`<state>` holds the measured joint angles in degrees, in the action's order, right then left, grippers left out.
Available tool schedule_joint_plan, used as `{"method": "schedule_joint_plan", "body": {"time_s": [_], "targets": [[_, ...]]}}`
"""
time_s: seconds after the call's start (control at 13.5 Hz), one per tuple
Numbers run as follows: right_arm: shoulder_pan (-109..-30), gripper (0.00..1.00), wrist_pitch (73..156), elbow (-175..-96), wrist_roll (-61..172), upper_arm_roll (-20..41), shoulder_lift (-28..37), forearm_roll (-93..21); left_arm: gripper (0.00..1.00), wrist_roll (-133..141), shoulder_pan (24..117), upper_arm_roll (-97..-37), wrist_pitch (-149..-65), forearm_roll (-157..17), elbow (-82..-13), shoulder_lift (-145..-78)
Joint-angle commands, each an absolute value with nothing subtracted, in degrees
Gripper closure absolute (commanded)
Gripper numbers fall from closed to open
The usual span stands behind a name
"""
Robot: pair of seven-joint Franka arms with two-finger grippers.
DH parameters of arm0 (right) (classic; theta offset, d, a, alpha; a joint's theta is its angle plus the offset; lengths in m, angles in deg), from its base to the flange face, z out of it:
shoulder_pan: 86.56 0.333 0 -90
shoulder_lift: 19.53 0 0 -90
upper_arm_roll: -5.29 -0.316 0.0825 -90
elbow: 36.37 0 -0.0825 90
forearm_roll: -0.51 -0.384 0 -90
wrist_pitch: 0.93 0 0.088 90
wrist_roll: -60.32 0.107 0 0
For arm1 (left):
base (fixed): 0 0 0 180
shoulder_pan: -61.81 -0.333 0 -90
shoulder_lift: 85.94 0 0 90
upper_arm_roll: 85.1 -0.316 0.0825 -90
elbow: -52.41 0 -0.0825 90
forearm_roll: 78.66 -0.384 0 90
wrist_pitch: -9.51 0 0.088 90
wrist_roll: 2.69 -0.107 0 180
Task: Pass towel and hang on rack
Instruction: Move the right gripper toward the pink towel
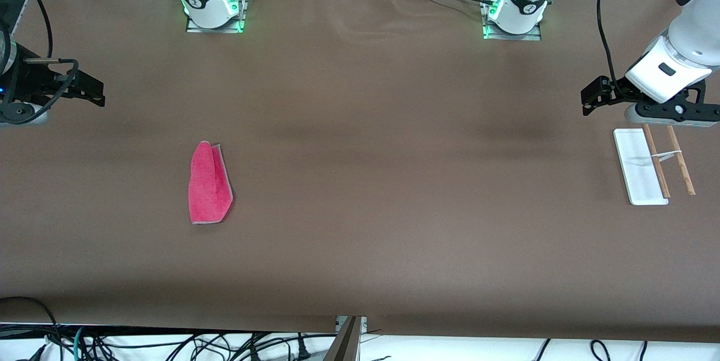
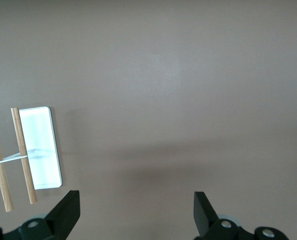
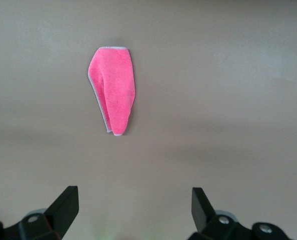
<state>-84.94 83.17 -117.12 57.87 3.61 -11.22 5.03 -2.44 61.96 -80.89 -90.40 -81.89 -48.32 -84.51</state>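
Towel lies flat toward the right arm's end of the table, long axis running toward the camera. Right gripper, spread and empty, is nearer it; left gripper, also spread, hovers over the rack.

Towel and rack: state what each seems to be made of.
Towel: soft cloth, likely microfibre, matte pink-red with a grey edge; it lies folded and limp. Rack: flat white base, probably smooth plastic, slightly glossy; its two thin rods look like bare brown wood, joined by a white clip.
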Motion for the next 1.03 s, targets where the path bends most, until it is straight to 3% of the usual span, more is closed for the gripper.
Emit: {"method": "schedule_joint_plan", "body": {"time_s": [0.0,0.96], "targets": [[-85.3,0.00,83.2,-117.3,57.2,3.3,-11.6,5.6,0.00,-2.9,61.8,-81.0,-89.4,-80.6,-47.4,-84.7],[-85.3,0.00,84.0,-117.2,57.4,3.3,-11.1,4.3,0.00,-2.9,61.8,-81.0,-89.4,-80.6,-47.4,-84.7]]}}
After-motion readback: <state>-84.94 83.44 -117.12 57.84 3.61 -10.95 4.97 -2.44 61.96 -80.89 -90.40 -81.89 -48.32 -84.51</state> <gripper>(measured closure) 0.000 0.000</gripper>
